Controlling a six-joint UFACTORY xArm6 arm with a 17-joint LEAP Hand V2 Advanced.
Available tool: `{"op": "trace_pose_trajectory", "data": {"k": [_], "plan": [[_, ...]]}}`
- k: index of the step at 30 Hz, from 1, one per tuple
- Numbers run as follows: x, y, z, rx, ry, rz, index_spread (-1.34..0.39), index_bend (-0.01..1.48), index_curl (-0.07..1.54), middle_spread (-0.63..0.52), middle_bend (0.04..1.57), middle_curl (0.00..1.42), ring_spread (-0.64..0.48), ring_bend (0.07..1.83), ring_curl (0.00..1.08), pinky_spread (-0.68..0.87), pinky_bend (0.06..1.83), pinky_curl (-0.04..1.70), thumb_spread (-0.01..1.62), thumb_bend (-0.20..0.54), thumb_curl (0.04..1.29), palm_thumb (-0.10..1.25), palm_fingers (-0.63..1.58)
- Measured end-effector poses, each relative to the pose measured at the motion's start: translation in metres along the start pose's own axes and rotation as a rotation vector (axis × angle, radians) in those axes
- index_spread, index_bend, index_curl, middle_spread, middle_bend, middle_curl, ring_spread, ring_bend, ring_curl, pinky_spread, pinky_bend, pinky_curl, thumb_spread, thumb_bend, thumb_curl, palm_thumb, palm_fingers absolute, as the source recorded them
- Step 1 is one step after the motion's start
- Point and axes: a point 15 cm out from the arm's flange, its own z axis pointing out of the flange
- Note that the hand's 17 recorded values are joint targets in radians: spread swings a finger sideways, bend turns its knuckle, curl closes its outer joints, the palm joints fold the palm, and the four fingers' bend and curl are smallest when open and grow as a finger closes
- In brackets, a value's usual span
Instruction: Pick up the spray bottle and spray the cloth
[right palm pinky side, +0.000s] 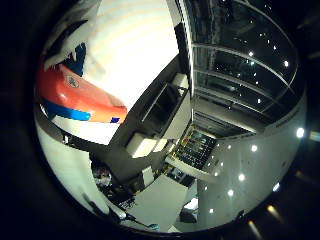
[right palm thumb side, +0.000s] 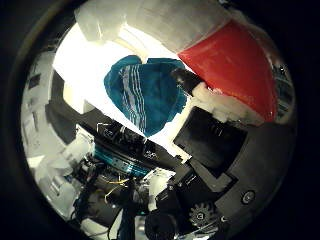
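The spray bottle (right palm thumb side: 230, 65) has a red head and a white body and lies close against my palm. The dark tip of my finger points toward the cloth. My right hand (right palm thumb side: 215, 150) shows as black and white parts curled beside the red head, with a white finger (right palm thumb side: 220, 106) pressed on it. The little finger side view shows the same red head (right palm pinky side: 75, 95) with a blue band. The cloth (right palm thumb side: 145, 97) is teal with white stripes and lies crumpled on the white table (right palm thumb side: 85, 70), some way below the bottle.
A white block (right palm thumb side: 75, 102) stands beyond the table's edge. Beyond the edge are dark equipment and wiring (right palm thumb side: 115, 165). The other view looks out at room walls, shelving (right palm pinky side: 192, 150) and ceiling lights.
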Motion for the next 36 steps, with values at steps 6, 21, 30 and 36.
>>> {"op": "trace_pose_trajectory", "data": {"k": [6,21,30,36], "plan": [[-0.005,-0.016,-0.041,0.102,-0.132,0.044,-0.17,1.19,0.71,-0.07,1.38,0.6,-0.16,1.47,0.6,-0.15,0.95,1.46,0.93,-0.015,0.77,1.03,1.19],[-0.061,-0.086,-0.171,0.57,-0.594,0.093,-0.17,1.19,0.71,-0.07,1.38,0.6,-0.16,1.48,0.6,-0.15,0.95,1.48,0.92,-0.014,0.77,1.05,1.19],[-0.095,-0.126,-0.164,0.645,-0.973,0.135,-0.17,1.19,0.71,-0.07,1.38,0.6,-0.16,1.47,0.6,-0.15,0.95,1.47,0.93,-0.013,0.77,1.07,1.19],[-0.125,-0.15,-0.133,0.654,-1.179,0.142,-0.18,1.19,0.71,-0.07,1.38,0.6,-0.16,1.48,0.6,-0.15,0.96,1.47,0.93,-0.014,0.78,1.07,1.19]]}}
